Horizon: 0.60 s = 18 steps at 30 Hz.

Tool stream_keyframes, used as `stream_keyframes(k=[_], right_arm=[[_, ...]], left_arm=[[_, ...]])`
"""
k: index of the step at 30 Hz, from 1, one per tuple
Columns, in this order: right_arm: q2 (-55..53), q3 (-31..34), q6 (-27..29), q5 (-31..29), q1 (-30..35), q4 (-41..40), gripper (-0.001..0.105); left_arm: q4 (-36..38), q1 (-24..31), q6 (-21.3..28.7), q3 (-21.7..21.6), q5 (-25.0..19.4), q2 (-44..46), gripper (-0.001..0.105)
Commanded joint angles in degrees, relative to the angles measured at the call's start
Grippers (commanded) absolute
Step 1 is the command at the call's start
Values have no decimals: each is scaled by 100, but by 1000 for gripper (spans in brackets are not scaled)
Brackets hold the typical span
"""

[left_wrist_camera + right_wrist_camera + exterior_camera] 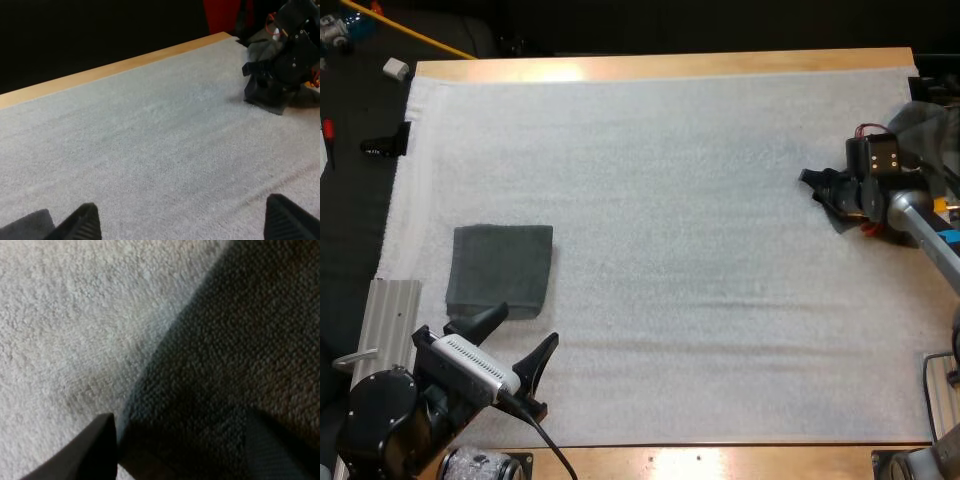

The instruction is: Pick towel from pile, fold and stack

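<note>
Towel (923, 125) corner points left, straddled by the released right gripper (817, 185); left gripper (530, 323) also released.

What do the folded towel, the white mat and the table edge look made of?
Folded towel: soft matte cloth, probably terry; dull dark grey-green with soft, rounded edges. Mat: white, matte and pebbly, maybe foam or fleece; unclear which. Table: wood or wood-look laminate, smooth and slightly glossy; a pale glare shows on it.
</note>
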State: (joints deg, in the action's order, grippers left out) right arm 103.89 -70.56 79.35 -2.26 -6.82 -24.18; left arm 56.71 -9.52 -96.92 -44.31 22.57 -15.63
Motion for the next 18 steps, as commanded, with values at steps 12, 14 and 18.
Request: stream_keyframes(k=[12, 14, 18], right_arm=[[57, -73, 45, 156, 0, 21, 0], [-4, -77, 83, 203, -16, -5, 0], [-329, -74, 324, 200, -74, -133, 0]], left_arm=[[5, -28, -67, -1, 43, -51, 65], [13, -26, -63, -8, 48, -48, 65], [24, -22, -59, -5, 49, -68, 65]])
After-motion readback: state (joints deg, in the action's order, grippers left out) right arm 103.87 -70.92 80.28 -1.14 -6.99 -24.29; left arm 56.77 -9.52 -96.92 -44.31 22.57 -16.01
